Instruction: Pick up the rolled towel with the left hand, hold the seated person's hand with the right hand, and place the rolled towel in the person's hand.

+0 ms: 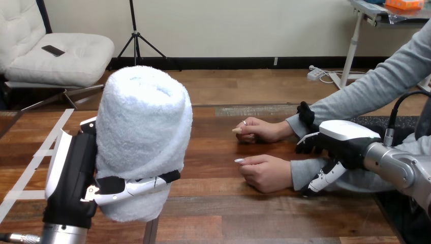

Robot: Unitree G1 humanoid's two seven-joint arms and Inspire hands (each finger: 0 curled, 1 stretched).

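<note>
A: Item one, rolled towel (145, 132): location?
B: Held clear of the worktop (228, 213) at the view's left, upright. The left robot hand (76, 178) clasps it low on the side, fingers curled round it.
A: Handling?
B: Judged light, soft and compressible. Terry surface, neither slippery nor fragile. The roll may loosen, so grip across the middle, over the outer flap.
A: Right robot hand (345, 140)?
B: At the person's grey sleeves, by the wrists. Merely beside, not gripping.
A: Receptacles?
B: No vessel as such. The person's nearer hand (267, 173) and farther hand (262, 130) rest on the worktop, knuckles up, neither turned to receive.
</note>
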